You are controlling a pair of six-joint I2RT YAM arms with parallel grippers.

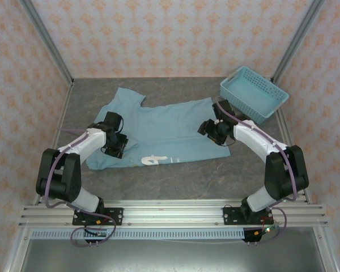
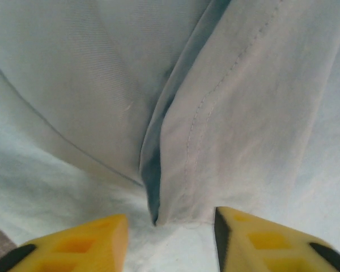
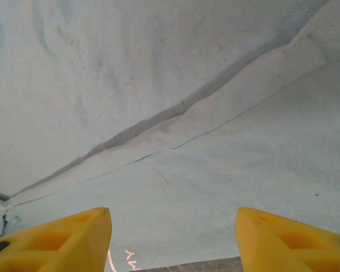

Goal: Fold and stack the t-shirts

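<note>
Shirt [image 1: 170, 127]: it lies spread across the middle of the table [image 1: 215, 175], one sleeve poking out far-left. Its near edge is turned over, so some white lettering [image 1: 153, 160] shows.
Left end effector [image 1: 114, 146]: I have it low over the shirt's left side. The fingers are partly apart with a raised, stitched fold [image 2: 187, 147] just ahead of the gap, and I see nothing pinched.
Right end effector [image 1: 211, 131]: it is low over the shirt's right side. The fingers are wide apart above flat cloth with one long crease, and it holds nothing.
Basket [image 1: 253, 93]: it sits at the far right, near the shirt's far corner.
Step, as I judge it: taking a grip on the left side for a fold.
Risk, uneven grip: if my left side catches cloth unevenly, the lift would skew the shirt and the fold would land crooked.
Risk, layers: closing on the raised fold could take one layer only, letting the rest slide out.
Risk, basket: a wide right swing could knock it.
</note>
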